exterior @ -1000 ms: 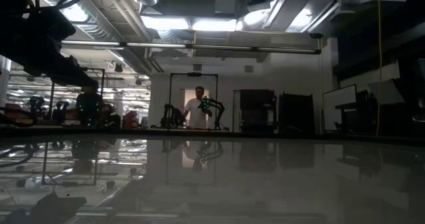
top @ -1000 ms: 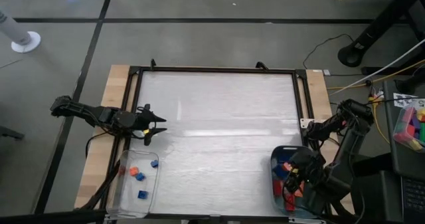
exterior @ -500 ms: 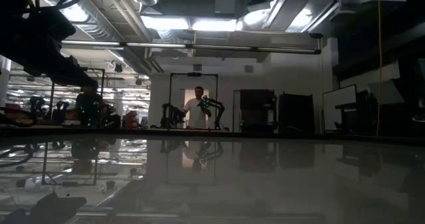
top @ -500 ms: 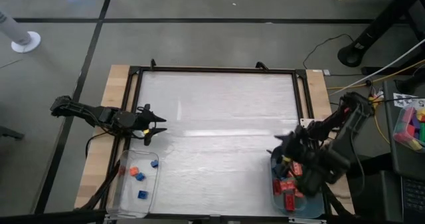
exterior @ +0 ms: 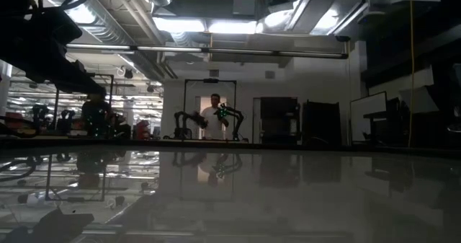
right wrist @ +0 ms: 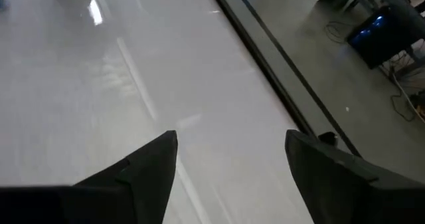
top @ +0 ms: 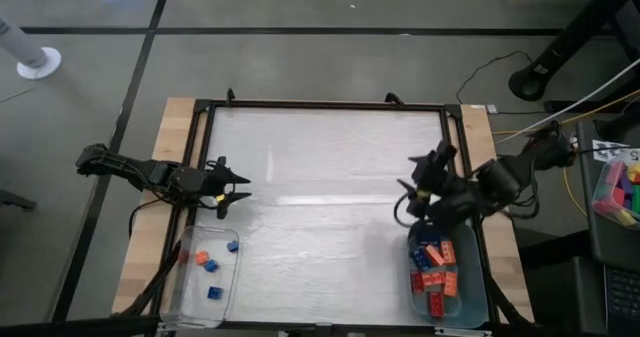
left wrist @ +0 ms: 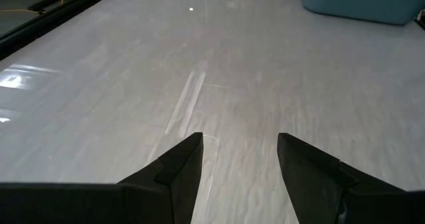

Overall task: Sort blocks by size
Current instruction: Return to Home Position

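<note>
Several red, orange and blue blocks (top: 436,269) lie in a blue bin (top: 478,289) at the table's near right corner. One orange block (top: 202,258) and three blue ones (top: 213,292) lie in a clear tray (top: 188,299) at the near left. My right gripper (top: 414,189) (right wrist: 229,139) is open and empty over the bare table, just beyond the bin's far edge. My left gripper (top: 236,190) (left wrist: 239,139) is open and empty over the table, beyond the clear tray. The left wrist view also shows the blue bin (left wrist: 362,1) far off.
A black frame (top: 325,104) borders the white table top, with wide bare room in its middle. A box of pink, green and yellow bricks (top: 620,187) stands off the table at the right. A person (exterior: 214,120) stands far back in the room.
My right gripper has come up out of the blue bin and gone toward the table's far edge and a little to the left, so it now stands over the bare table beyond the bin. The blocks in the bin now show uncovered.
</note>
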